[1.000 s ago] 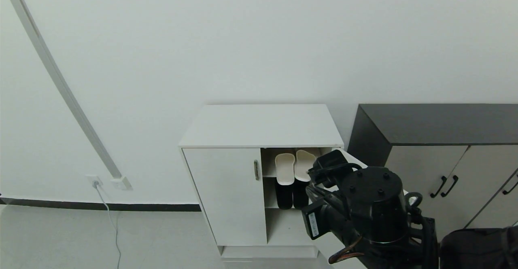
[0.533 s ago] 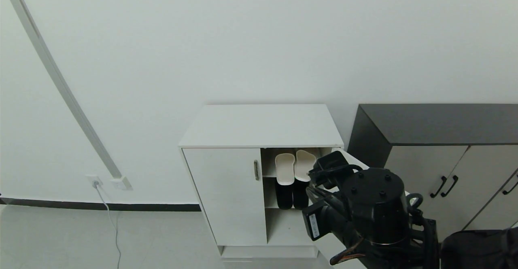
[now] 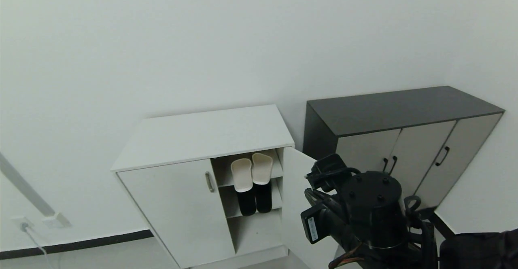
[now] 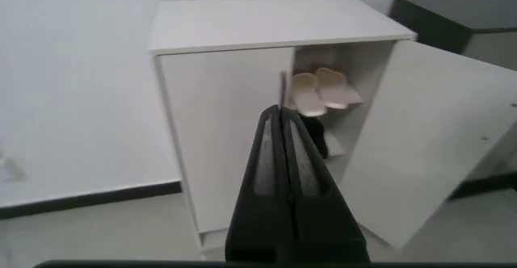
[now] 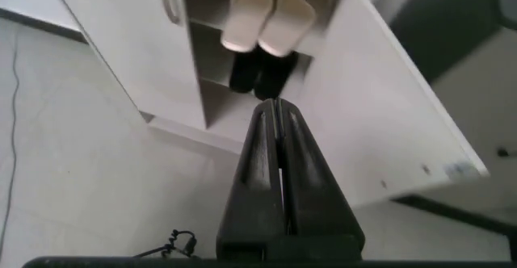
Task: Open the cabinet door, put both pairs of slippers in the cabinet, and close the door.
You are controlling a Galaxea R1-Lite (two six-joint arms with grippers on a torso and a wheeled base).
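Note:
The white cabinet (image 3: 202, 135) stands against the wall with its left door (image 3: 174, 208) closed and its right door (image 3: 297, 196) swung open. A cream pair of slippers (image 3: 251, 171) lies on the upper shelf. A black pair of slippers (image 3: 255, 200) sits on the shelf below it. My right gripper (image 5: 279, 105) is shut on nothing, hanging in front of the opening, beside the open door (image 5: 380, 115) and apart from the slippers (image 5: 266, 16). My left gripper (image 4: 282, 115) is also shut and empty, held back from the cabinet and facing the slippers (image 4: 327, 90).
A dark-topped cabinet (image 3: 396, 107) with grey doors stands right of the white one. A wall socket (image 3: 22, 222) with a cable is at the far left. Bare floor (image 5: 73, 139) lies before the cabinet.
The head camera has turned right, so the whole picture has shifted left and the dark cabinet shows in full. The slippers look unchanged, but my right arm has moved and turned.

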